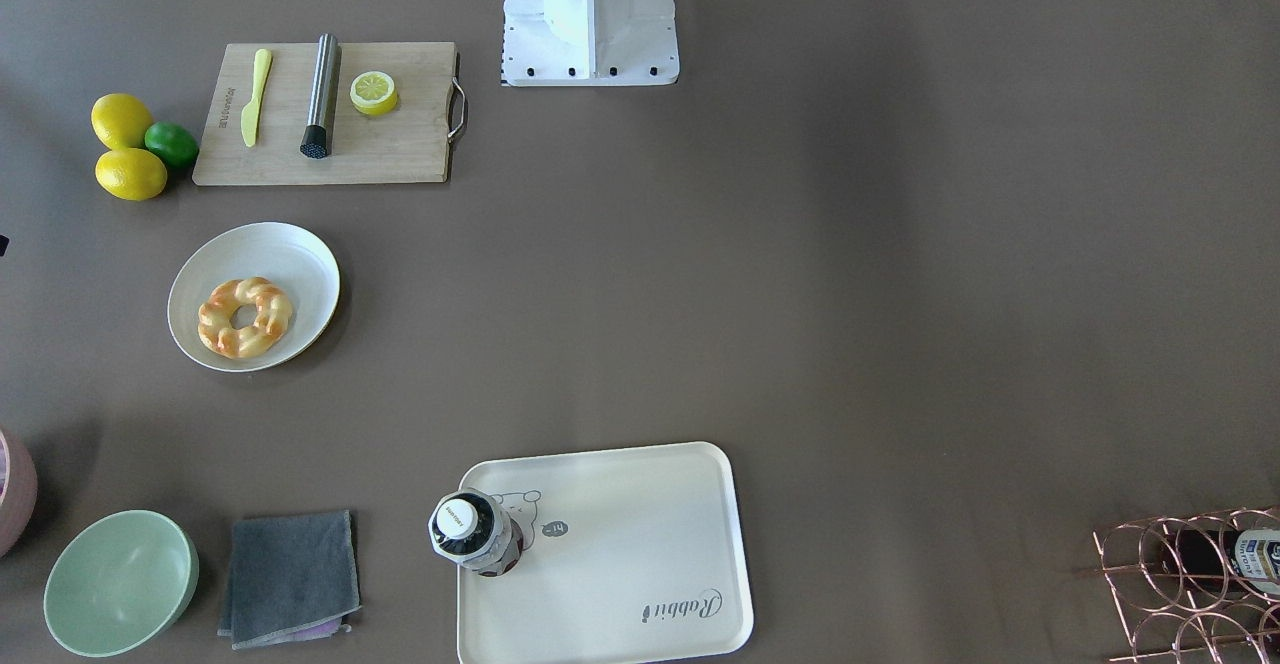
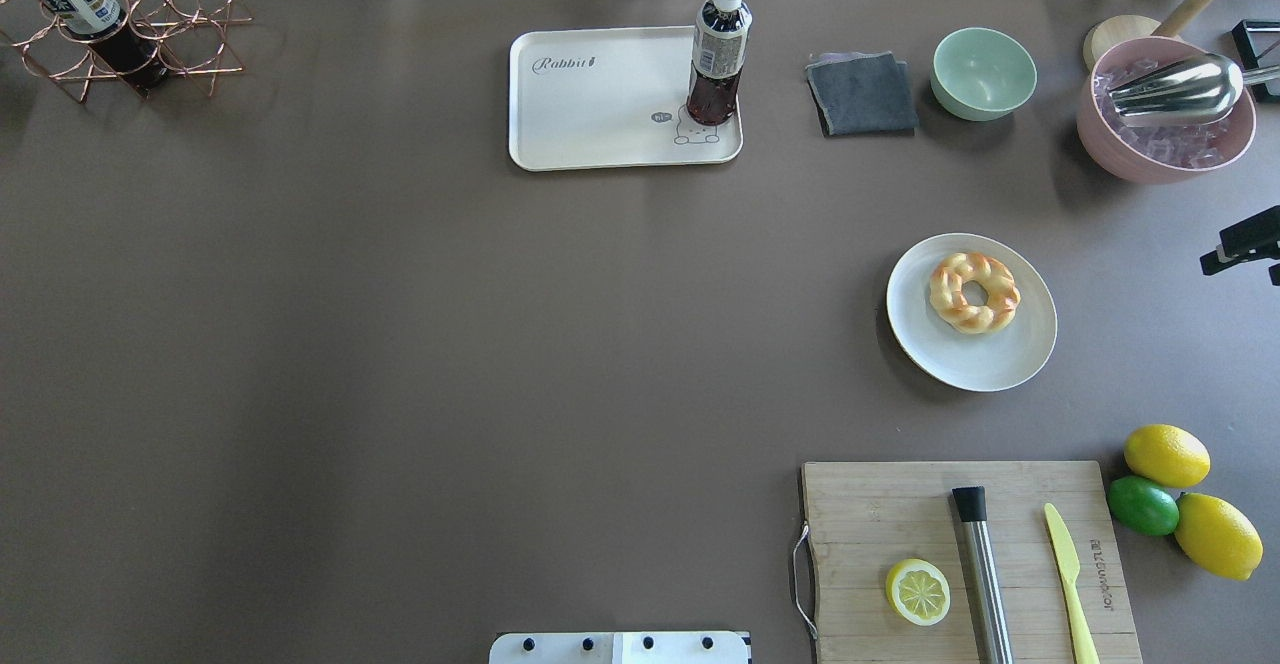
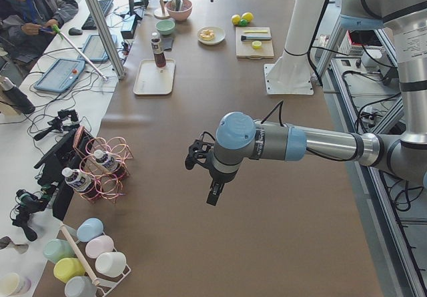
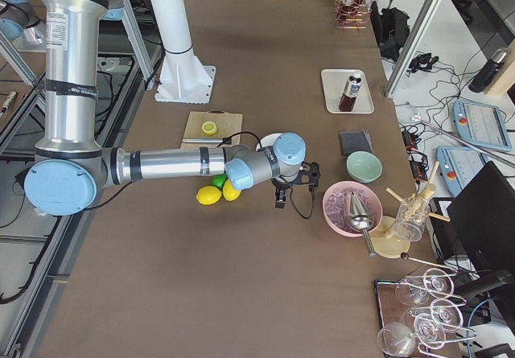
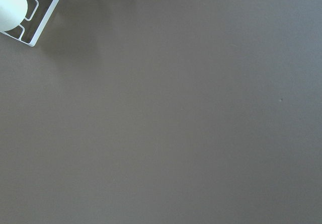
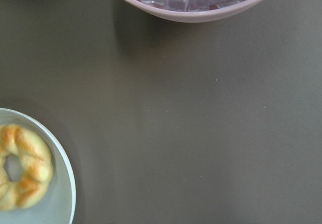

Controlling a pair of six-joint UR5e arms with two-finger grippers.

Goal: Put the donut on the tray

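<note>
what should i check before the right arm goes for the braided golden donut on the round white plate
1. Braided golden donut lies free on the round white plate: ok.
2. Bare room on the cream rectangular tray: ok; the dark drink bottle stands only on its bear-drawing corner.
3. Right gripper above the donut: not ok; its wrist view has the donut at the frame edge.
4. Right gripper open: ok; the right view shows its jaws spread apart.
5. Left gripper out of the way: ok; it hangs far from plate and tray.
</note>
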